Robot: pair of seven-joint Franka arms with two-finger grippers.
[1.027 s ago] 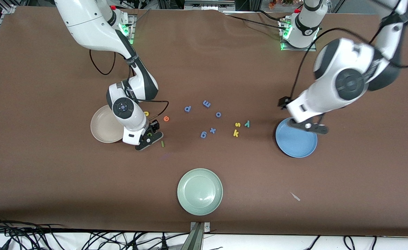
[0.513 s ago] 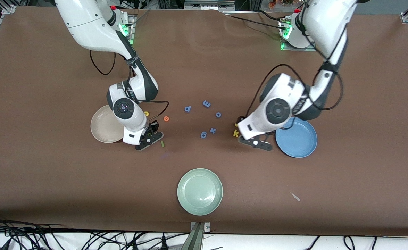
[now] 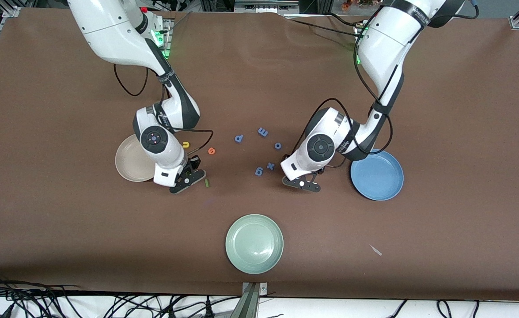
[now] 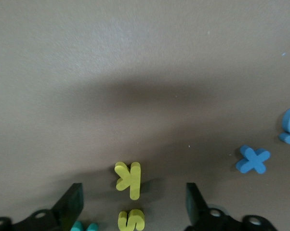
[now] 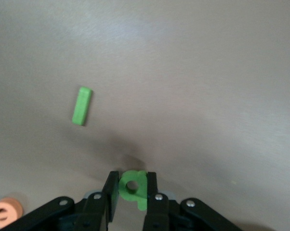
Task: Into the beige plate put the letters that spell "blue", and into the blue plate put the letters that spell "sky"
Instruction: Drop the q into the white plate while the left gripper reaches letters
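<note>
Beside the beige plate (image 3: 129,164), at its three o'clock, the right gripper (image 5: 131,192) pinches the green b (image 5: 134,186) and should lift straight before carrying; left gripper (image 4: 134,208) hovers wide open over the yellow k (image 4: 129,178).

Teal y (image 4: 84,226) cut off by left wrist view edge; front view: left arm hides s, k, y.

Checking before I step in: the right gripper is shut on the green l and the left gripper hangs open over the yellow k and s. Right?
Not quite. The right gripper is shut on the green b, not the l; the right wrist view shows the green l lying free on the table. The left gripper does hang open over the k and s.
</note>
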